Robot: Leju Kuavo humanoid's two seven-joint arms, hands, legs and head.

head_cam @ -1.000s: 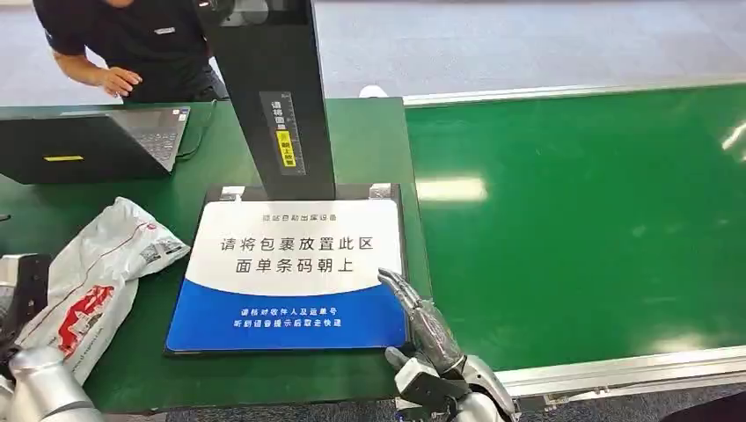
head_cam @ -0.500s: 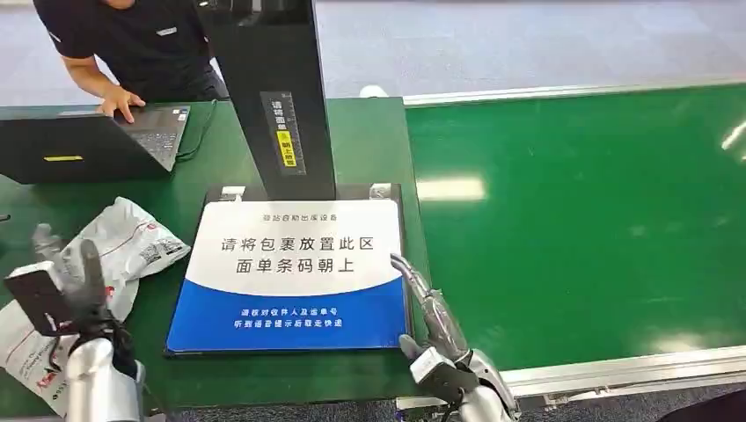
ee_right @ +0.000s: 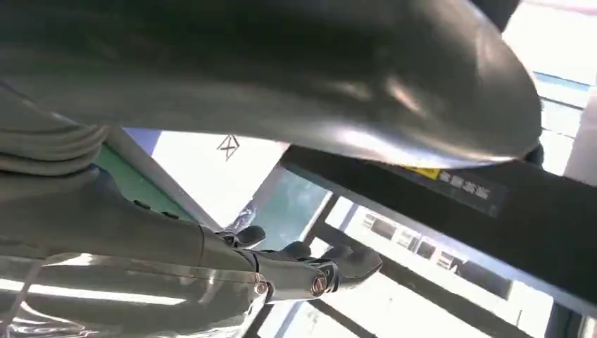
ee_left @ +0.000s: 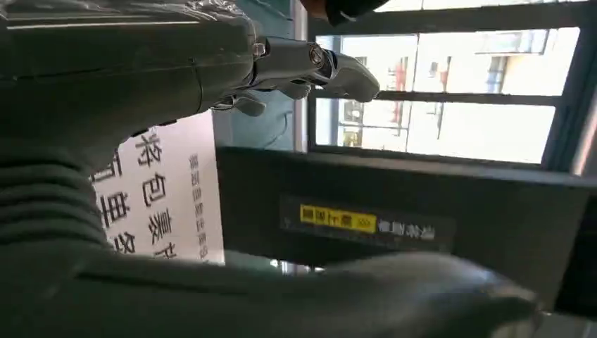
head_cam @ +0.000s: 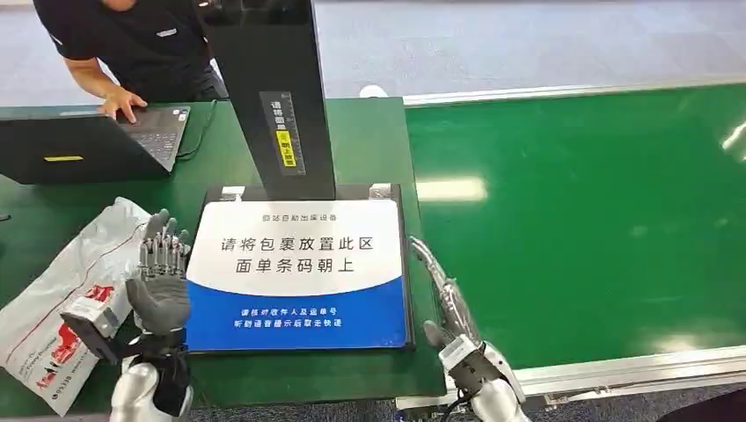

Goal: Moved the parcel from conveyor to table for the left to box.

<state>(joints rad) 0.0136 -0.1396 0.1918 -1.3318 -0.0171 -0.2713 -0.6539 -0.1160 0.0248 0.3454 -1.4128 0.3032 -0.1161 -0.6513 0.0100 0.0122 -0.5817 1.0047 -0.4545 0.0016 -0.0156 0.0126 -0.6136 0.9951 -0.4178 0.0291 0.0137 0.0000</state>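
Parcel is seen lying on the counter, left of the blue-and-white mat, so the transfer is judged done. Left hand is raised beside it, fingers spread, nothing held; right hand is extended flat, empty. A downward reach and grasp on the parcel is called for.

Green table, grey floor, bright windows, laptop

Bright overhead light glares off the green conveyor; wrist views are backlit by blown-out windows.
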